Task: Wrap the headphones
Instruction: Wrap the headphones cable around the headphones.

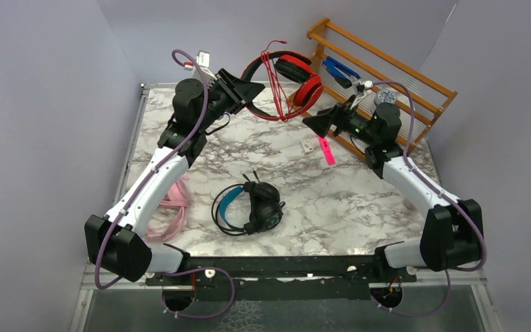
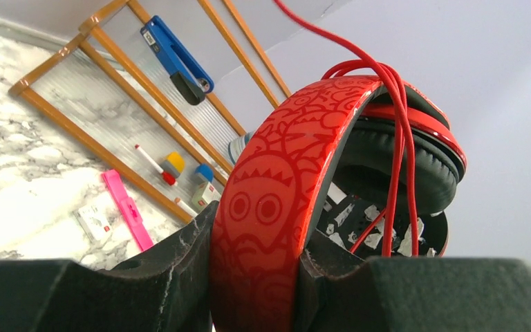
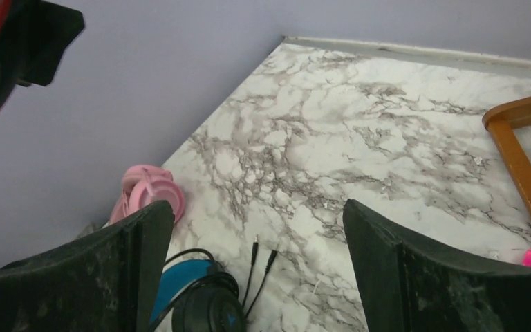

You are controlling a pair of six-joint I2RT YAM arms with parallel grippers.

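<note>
The red headphones [image 1: 297, 76] hang above the back of the table, their red patterned headband [image 2: 269, 180] pinched between the jaws of my left gripper [image 2: 259, 235], which is shut on it. Red cable [image 2: 395, 138] runs in several loops across the headband and the black ear pads. My right gripper [image 1: 314, 123] hovers just right of them, open, with nothing between its fingers [image 3: 138, 235]. The black headphones with the blue band [image 1: 249, 207] lie mid-table with two plugs beside them. The pink headphones [image 1: 173, 207] lie at the left edge, partly under my left arm.
A wooden rack [image 1: 387, 76] stands at the back right with a blue stapler [image 1: 339, 69] and small items on it. A pink marker-like piece [image 1: 327, 151] and a small white card [image 1: 308, 146] lie on the marble beside the rack. Purple walls enclose the table.
</note>
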